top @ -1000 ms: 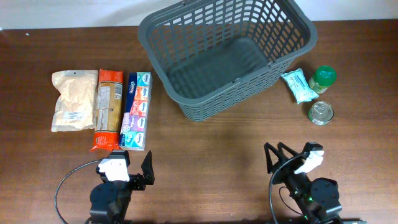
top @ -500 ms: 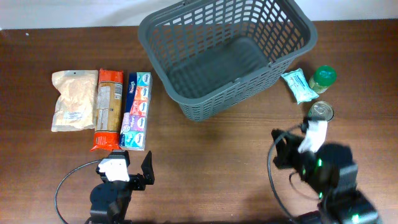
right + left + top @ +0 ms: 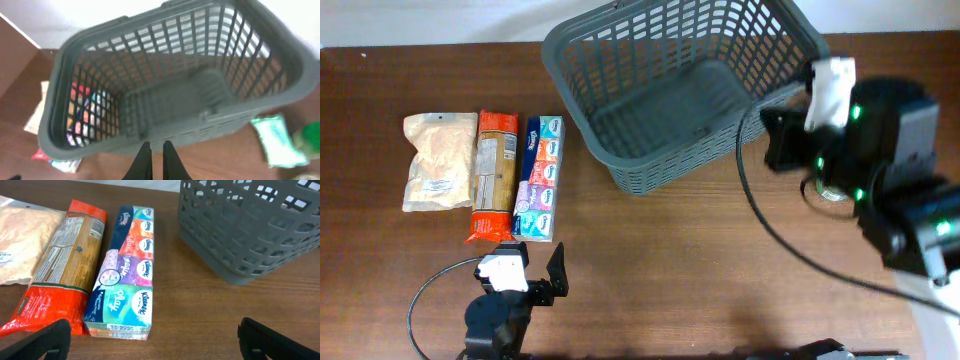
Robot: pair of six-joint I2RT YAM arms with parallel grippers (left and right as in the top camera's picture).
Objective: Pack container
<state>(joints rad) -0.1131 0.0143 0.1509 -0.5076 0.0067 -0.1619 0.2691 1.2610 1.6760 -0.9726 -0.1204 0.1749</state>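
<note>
Overhead: the basket (image 3: pixel 660 165) sits at the upper middle of the frame on the brown surface (image 3: pixel 670 260), open side up and with nothing in it. We judge the packing has not begun. Three goods lie side by side at the left: a pouch (image 3: pixel 438 162), pasta (image 3: pixel 492 175) and tissues (image 3: pixel 540 178), lined up within easy reach. The left end effector (image 3: pixel 520 272) rests at the lower left, apart from them. The right end effector (image 3: pixel 782 140) hangs high beside the basket's right wall and hides the goods under it.

Left wrist: the fingers stand wide at the bottom corners with nothing between them. The tissues lie just ahead, with the pasta touching them on the left. The basket fills the upper right.

Right wrist: we look down into the basket's bare bottom. The fingers are narrow, almost together, and carry nothing. A teal packet (image 3: pixel 274 140) and a green jar (image 3: pixel 310 137) lie outside the basket at the lower right, likely the nearest goods for this arm.
</note>
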